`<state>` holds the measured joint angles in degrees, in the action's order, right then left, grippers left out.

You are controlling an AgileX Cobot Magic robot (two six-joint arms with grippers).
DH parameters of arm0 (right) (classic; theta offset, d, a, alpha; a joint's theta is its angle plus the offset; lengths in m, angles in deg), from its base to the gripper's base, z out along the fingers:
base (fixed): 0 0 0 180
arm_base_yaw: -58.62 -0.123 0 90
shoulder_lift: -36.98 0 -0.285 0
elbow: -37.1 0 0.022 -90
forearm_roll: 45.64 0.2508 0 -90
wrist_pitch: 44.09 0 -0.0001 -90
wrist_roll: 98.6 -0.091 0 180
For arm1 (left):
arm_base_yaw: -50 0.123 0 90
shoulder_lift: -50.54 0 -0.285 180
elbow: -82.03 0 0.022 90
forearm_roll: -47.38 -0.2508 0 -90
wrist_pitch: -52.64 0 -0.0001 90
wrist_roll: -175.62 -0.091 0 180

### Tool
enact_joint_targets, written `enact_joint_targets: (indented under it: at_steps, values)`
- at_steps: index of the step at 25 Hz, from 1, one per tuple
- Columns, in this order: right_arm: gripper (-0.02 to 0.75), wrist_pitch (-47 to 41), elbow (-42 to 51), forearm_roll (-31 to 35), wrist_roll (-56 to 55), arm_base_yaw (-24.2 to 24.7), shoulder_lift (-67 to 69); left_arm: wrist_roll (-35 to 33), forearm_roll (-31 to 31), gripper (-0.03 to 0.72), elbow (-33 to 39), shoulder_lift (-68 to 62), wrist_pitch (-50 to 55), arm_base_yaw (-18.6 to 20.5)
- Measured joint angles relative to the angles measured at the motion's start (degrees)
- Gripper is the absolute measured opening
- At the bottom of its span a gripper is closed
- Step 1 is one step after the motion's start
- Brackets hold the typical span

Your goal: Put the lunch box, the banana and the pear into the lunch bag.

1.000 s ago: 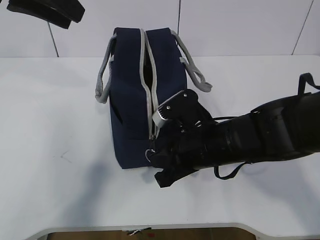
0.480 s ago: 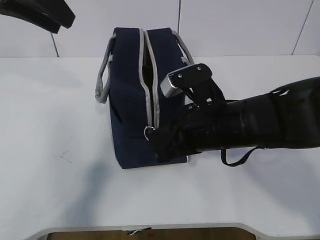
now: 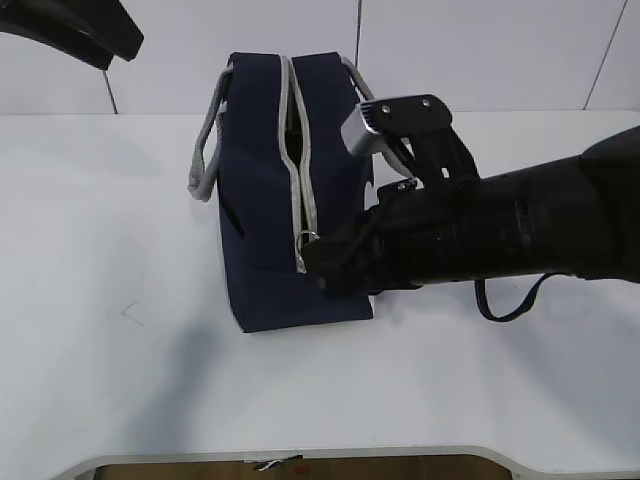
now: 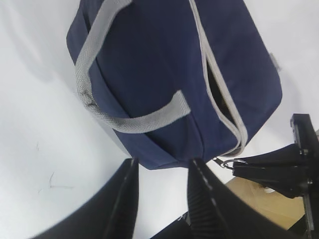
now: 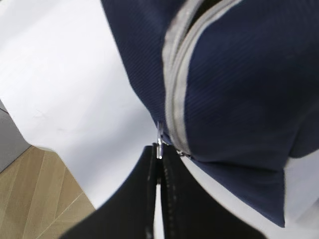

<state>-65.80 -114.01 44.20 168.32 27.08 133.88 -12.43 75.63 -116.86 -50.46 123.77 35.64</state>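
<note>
The navy lunch bag (image 3: 260,200) stands on the white table, its grey zipper (image 3: 298,170) running along the top with a narrow gap in the middle. My right gripper (image 3: 312,252) is at the bag's near end, shut on the metal ring pull (image 5: 159,142). The left wrist view looks down on the bag (image 4: 149,74) from above, with the ring pull (image 4: 227,163) at the lower right. My left gripper (image 4: 162,164) hangs open and holds nothing. The lunch box, the banana and the pear are out of view.
Grey webbing handles (image 3: 205,160) droop on both sides of the bag. My left arm (image 3: 75,30) hovers at the top left, above the table. The table's front edge (image 3: 300,455) runs well clear of the bag, and a wall stands behind it.
My right gripper has carried the ring pull up the bag's near end, from near the table to partway up. The left arm has barely shifted.
</note>
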Motion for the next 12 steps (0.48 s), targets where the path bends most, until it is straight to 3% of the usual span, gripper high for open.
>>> enact_joint_targets:
  at_steps: [6,12]
  values:
    - [0.017,0.00,-1.90,-0.35,-0.59,0.00,-1.41,0.09,-0.59,0.253,1.63,0.00,0.00,-0.93]
    - [0.017,-0.22,-4.76,-0.46,-2.08,0.00,-1.55,0.09,-4.38,0.253,5.91,0.00,0.00,-4.72]
